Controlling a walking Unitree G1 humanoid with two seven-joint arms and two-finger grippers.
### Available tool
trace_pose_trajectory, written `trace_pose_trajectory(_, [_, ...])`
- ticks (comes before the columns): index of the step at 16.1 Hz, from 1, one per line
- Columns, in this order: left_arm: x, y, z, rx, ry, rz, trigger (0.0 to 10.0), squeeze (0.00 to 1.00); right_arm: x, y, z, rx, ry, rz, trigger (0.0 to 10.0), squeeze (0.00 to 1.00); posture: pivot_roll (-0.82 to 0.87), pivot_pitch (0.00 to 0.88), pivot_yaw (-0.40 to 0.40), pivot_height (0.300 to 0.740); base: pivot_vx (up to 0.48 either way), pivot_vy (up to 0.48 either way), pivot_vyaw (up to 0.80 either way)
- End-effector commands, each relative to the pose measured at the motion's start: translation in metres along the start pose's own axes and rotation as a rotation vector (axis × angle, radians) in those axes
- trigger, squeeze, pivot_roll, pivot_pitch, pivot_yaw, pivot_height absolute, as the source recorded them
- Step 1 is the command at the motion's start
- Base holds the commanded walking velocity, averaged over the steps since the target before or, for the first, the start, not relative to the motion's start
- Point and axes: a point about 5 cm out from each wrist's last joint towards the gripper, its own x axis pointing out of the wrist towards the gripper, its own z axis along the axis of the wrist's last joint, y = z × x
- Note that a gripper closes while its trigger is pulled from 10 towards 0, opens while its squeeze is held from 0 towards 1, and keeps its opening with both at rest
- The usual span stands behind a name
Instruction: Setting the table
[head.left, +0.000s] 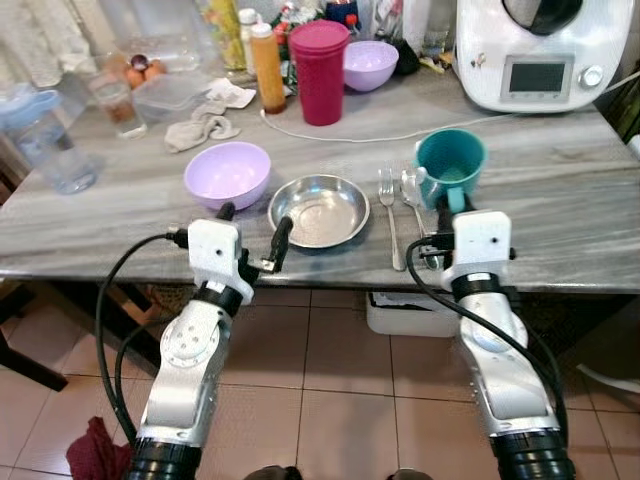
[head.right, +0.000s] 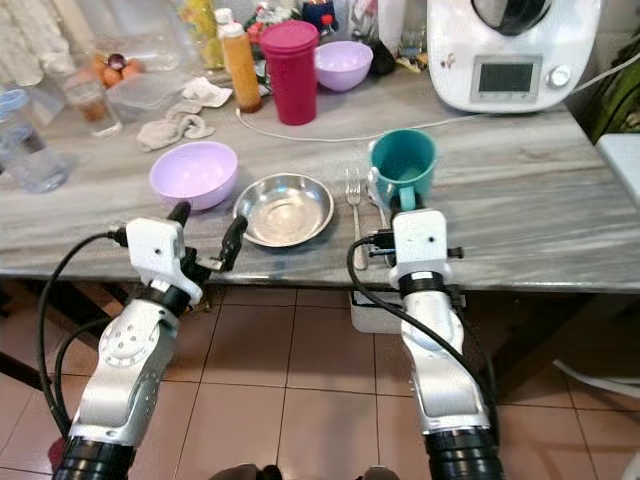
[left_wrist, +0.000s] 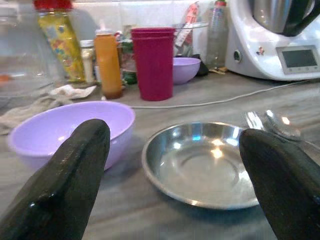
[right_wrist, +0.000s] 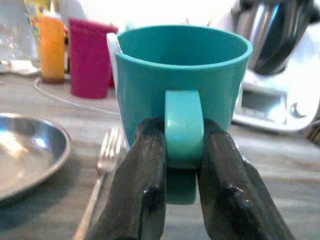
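A teal mug (head.left: 450, 165) is at the table's front right, and my right gripper (head.left: 445, 206) is shut on its handle (right_wrist: 183, 127), one black finger (right_wrist: 142, 185) on each side. Whether the mug rests on the top or hangs just above it, I cannot tell. Left of the mug lie a spoon (head.left: 412, 195) and a fork (head.left: 390, 215), then a steel plate (head.left: 318, 210) and a lilac bowl (head.left: 228, 172). My left gripper (head.left: 254, 225) is open at the front edge, between bowl and plate, holding nothing.
Further back on the grey marble table (head.left: 560, 200) stand a magenta tumbler (head.left: 320, 70), an orange bottle (head.left: 267, 68), a second lilac bowl (head.left: 370, 62) and a white kitchen machine (head.left: 530, 50) with its cable (head.left: 400, 135). A water jug (head.left: 45, 140) and a cloth (head.left: 200, 128) are at the left.
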Motion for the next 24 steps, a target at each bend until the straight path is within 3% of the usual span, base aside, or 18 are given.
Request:
trace_pose_trajectory(1, [-0.0032,0.0021,0.0032,0.012,-0.003,0.001,10.0,0.00,0.0014,-0.0016,0.0090,-0.003,-0.036,-0.007,10.0,0.00,-0.17,0.126,0.066,0.740,0.000,0.000,0.00])
trace_pose_trajectory(9, [-0.0033,-0.0032,0.0060,-0.022,-0.014,-0.035,10.0,0.00,0.0015,-0.0018,0.0108,-0.010,-0.036,-0.009,10.0,0.00,-0.17,0.120,0.066,0.740,0.000,0.000,0.51])
trace_pose_trajectory(13, [-0.0023,-0.0044,0.0079,-0.029,-0.019,-0.044,10.0,0.00,0.0020,-0.0027,0.0109,-0.005,-0.036,-0.018,10.0,0.00,-0.17,0.119,0.070,0.740,0.000,0.000,0.00])
trace_pose_trajectory(24, [-0.0007,-0.0074,0.0090,-0.040,-0.019,-0.068,10.0,0.00,0.0014,-0.0030,0.0139,-0.015,-0.051,-0.033,10.0,0.00,-0.18,0.119,0.081,0.740,0.277,0.000,0.00])
